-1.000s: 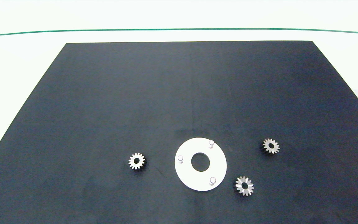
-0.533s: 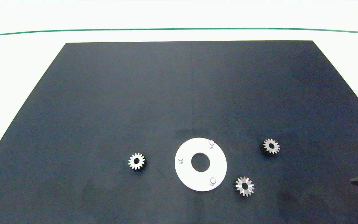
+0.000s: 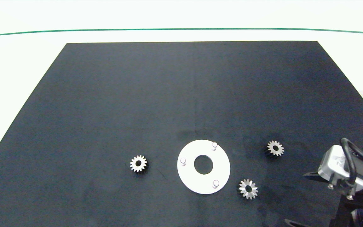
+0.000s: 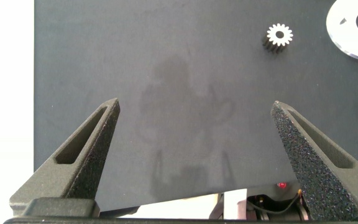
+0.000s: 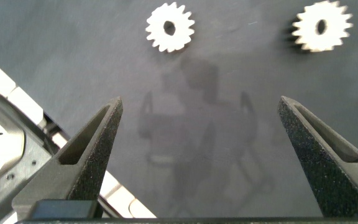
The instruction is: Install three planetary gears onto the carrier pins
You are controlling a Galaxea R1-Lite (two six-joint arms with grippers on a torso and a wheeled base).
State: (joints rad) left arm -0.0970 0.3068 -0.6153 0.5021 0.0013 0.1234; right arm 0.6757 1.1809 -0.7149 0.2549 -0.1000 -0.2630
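A black mat [image 3: 181,94] covers the white table, mostly bare. Near its front edge lies the white disc [image 3: 224,164] with three bare pins [image 3: 214,145]; one gear [image 3: 138,164] sits to its left and two gears [image 3: 275,148] to its right, all flat. The right gripper [image 5: 197,155], jaws spread and empty, hovers at the front right corner to the right of those two; the left gripper [image 4: 194,155], also spread and empty, hangs over the mat's left edge. Likely risks: thin gears slipping from the fingers, or a nudged disc sliding. Approach room looks ample.
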